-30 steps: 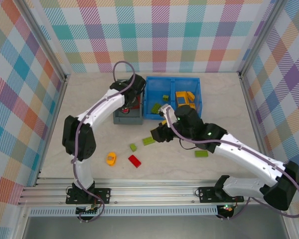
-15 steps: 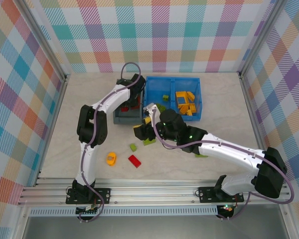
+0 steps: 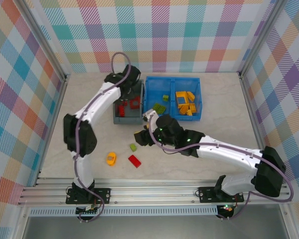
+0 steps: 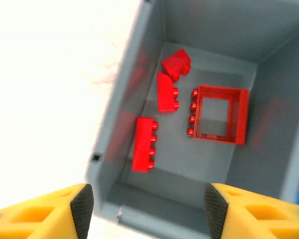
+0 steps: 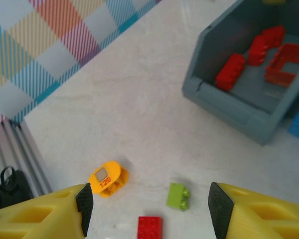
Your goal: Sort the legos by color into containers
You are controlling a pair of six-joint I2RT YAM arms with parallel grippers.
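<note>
Left gripper (image 4: 148, 203): gone from narrow to wide within the last second, now empty. Drawn back up and toward the far end of grey bin (image 4: 120, 124). Judged a drop just completed. On the bin floor: red frame (image 4: 242, 115), long red brick (image 4: 143, 144), two small red bricks (image 4: 167, 92) beyond it.

Right gripper (image 5: 147, 201): swung left, away from blue bin (image 3: 172, 78), out over open table (image 5: 139, 109). Jaws wide, much as a second ago, holding nothing. Hanging above the loose pieces: lime brick (image 5: 178, 195) just ahead of the fingertips, red brick (image 5: 149, 228) nearer, orange piece (image 5: 108, 179) off to the left. All three apart from one another.

Blue bin: lime pieces (image 3: 158, 107) in the left compartment, yellow-orange pieces (image 3: 185, 103) in the right.

Meaning for the task:
- Probably one more red in the grey bin, with the left arm free for another pick.
- Right arm lined up on the leftovers. Lime brick the likely target, bound for the left blue compartment.
- Red brick and orange piece not yet sorted.
- Cannot tell whether more bricks lie hidden under the right arm.
</note>
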